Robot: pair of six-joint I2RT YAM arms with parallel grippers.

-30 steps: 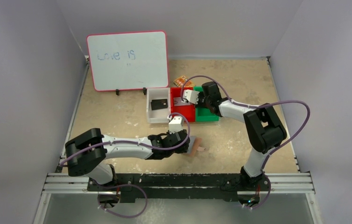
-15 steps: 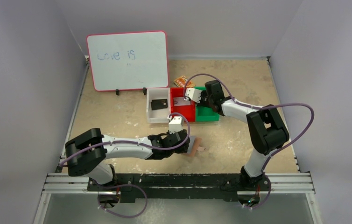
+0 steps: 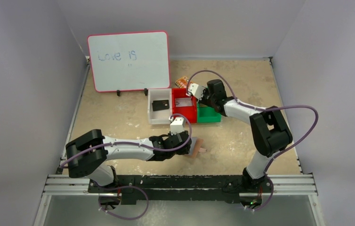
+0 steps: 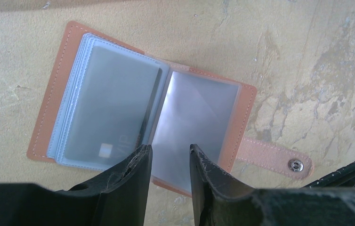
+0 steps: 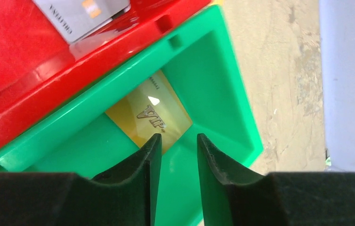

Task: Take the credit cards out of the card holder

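Left gripper keeps its two black fingers only a little apart with nothing between them, its tips at the lower edge of the card holder. The holder lies open on the table in the lower centre of the top view, clear sleeves up and snap tab pointing right. Farther, in the middle of that view, the right gripper hangs with a similar narrow, empty gap over the green tray, where a gold card lies flat beside the red tray with a grey card, and a whiteboard stands at the upper left.
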